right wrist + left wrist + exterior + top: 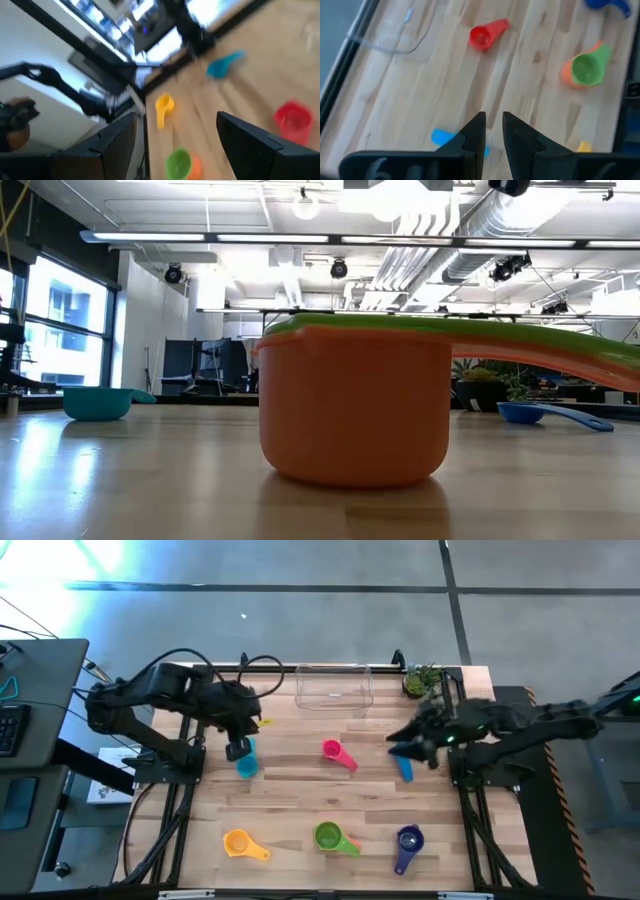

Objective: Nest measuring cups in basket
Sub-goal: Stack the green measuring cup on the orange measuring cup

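Clear plastic, the basket (334,689) sits at the far edge of the table, and nothing shows inside it; no cup is nested there yet. All 7 cups I can count lie on the wood nearer than the basket: a teal cup (246,759) down and left of it, a red cup (338,753) straight in front, a blue cup (403,764) down and right, and well beyond those, along the near edge, a yellow cup (243,844), a green cup (334,837) already sitting in an orange one, and a purple cup (406,845). The left gripper (238,745) hovers over the teal cup, left of the basket; its wrist view shows the fingers (474,136) close together with a slim gap and nothing between them. The right gripper (410,745) hangs beside the blue cup, right of the basket, fingers spread wide and empty in its own view. The step in hand looks like a first pick. To do it well, the left fingers should widen before descending, straddle the teal cup's rim or handle squarely, then close firmly. Largest cup should go into the basket first, so smaller ones drop inside it. Keeping each arm on its own side of the basket should avoid a clash.
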Available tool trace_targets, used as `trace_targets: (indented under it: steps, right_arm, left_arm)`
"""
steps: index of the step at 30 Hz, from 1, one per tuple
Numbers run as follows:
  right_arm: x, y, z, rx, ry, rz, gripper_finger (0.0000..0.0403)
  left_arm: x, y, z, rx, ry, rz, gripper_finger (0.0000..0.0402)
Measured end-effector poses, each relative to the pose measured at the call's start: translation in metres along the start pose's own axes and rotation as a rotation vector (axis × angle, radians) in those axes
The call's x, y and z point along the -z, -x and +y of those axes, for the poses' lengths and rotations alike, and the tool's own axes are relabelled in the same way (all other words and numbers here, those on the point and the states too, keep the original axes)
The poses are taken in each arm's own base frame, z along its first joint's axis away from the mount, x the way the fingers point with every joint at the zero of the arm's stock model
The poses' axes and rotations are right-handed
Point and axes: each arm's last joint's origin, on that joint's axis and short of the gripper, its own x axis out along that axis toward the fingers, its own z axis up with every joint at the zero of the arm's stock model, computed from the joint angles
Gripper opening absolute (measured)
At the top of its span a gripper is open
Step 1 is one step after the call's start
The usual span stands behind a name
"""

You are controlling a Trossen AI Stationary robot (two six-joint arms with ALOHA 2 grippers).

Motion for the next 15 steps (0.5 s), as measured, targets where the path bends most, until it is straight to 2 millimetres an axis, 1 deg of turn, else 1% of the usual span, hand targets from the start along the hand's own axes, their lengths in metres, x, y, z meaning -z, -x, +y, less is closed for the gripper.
trace_targets:
  steps: [3, 8, 11, 15]
  right_arm:
    - [0.006, -0.027, 0.013, 0.036, -0.064, 0.074, 0.0265]
    - [0.027, -0.072, 0.032, 0.104, -0.143, 0.188, 0.0265]
    - [0.042, -0.096, 0.041, 0.136, -0.178, 0.252, 0.0265]
    - [0.059, -0.123, 0.055, 0.164, -0.223, 0.311, 0.0265]
  left_arm:
    - [0.004, 0.002, 0.002, -0.011, 0.002, 0.027, 0.0056]
    - [0.007, 0.004, 0.003, -0.016, -0.015, 0.042, 0.0055]
    - [0.008, 0.005, 0.004, -0.014, -0.044, 0.039, 0.0055]
    - [0.008, 0.005, 0.004, -0.014, -0.053, 0.039, 0.0056]
